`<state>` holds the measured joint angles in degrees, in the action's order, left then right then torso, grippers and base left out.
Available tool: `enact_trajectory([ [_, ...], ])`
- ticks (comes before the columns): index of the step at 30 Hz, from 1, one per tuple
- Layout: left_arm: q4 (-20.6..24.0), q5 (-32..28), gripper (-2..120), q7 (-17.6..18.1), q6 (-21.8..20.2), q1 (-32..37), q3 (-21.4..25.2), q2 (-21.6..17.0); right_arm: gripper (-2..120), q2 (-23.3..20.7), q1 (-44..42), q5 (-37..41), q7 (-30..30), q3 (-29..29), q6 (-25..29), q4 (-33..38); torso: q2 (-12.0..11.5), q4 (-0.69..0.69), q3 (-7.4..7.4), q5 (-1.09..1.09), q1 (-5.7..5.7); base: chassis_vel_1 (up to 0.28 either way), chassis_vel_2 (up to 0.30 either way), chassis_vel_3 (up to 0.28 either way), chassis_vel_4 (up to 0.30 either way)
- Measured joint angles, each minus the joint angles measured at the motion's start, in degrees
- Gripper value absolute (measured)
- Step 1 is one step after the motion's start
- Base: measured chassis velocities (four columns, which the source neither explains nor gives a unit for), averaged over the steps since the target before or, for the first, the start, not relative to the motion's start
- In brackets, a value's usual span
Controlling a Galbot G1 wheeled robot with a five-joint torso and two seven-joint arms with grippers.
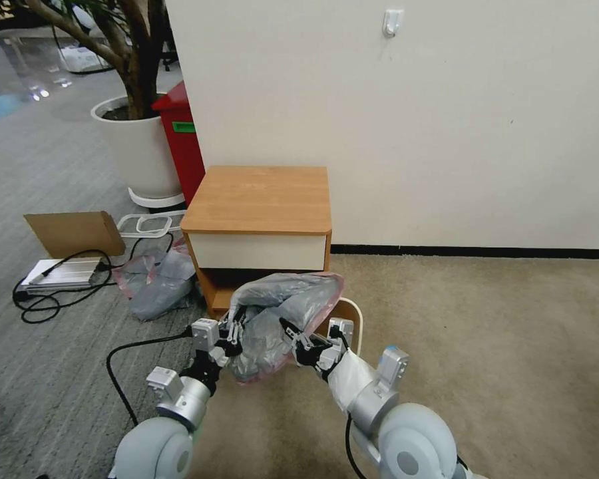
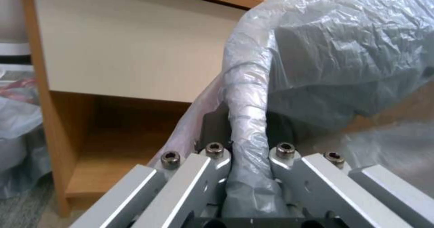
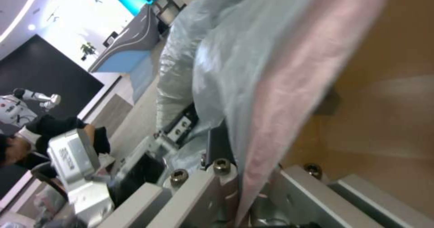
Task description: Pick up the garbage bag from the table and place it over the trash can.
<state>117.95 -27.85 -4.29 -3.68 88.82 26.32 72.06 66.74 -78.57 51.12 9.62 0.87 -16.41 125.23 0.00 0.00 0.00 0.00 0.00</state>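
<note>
The left gripper (image 1: pixel 235 330) is clamped on a twisted rope of the garbage bag (image 1: pixel 283 313); in the left wrist view that bunched grey plastic (image 2: pixel 246 126) runs straight up between its fingers (image 2: pixel 212 160). The right gripper (image 1: pixel 301 340) pinches the opposite side of the bag's mouth, and the right wrist view shows the pink-red rim (image 3: pixel 289 96) passing down between its closed fingers (image 3: pixel 217 184).

Between the 2 grippers the bag hangs in the air as a loose, puffed canopy, low in front of the table (image 1: pixel 259 199), at the height of its lower shelf and below the white drawer front. The tabletop is bare. The trash can (image 1: pixel 357 319) stands on the carpet directly beneath and behind the bag, close to the table's front right leg; just a curve of its cream rim peeks out past the bag's right edge.

The step in hand looks like spreading the mouth and drawing it down over the rim. To do it well, the 2 grippers should probably move apart until the mouth is wider than the can, keep level with each other, and descend evenly so both long sides clear the rolled rim together. The left grip holds a bunched rope and not a flat edge, so that side may open poorly. Film this thin can tear or slip under a hard pull, so gentle tension seems wise.
</note>
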Motion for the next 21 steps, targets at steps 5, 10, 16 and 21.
enact_trajectory([
  [5,-0.75,-1.93,5,1.06,-0.80,-1.24,1.17,-0.03,0,-1.28,-1.90,-0.27,-0.38,1.22,0.55,1.13,0.00,0.00,0.00,0.00,0.00,0.000,0.000,0.000,0.000],
  [10,-0.97,-3.44,5,2.06,-1.72,-1.94,1.86,0.10,0,-2.18,-3.31,-0.85,-0.65,1.85,0.93,2.07,0.00,0.00,0.00,0.00,0.00,0.000,0.000,0.000,0.000],
  [16,-1.27,-4.70,5,2.53,-2.51,-2.57,2.93,0.37,0,-3.18,-3.97,-1.49,-1.03,2.64,1.22,2.87,0.00,0.00,0.00,0.00,0.00,0.000,0.000,0.000,0.000],
  [21,-1.39,-5.49,5,2.57,-2.77,-3.02,3.67,0.12,0,-3.72,-4.40,-2.55,-1.62,2.99,1.65,3.04,0.00,0.00,0.00,0.00,0.00,0.000,0.000,0.000,0.000],
])
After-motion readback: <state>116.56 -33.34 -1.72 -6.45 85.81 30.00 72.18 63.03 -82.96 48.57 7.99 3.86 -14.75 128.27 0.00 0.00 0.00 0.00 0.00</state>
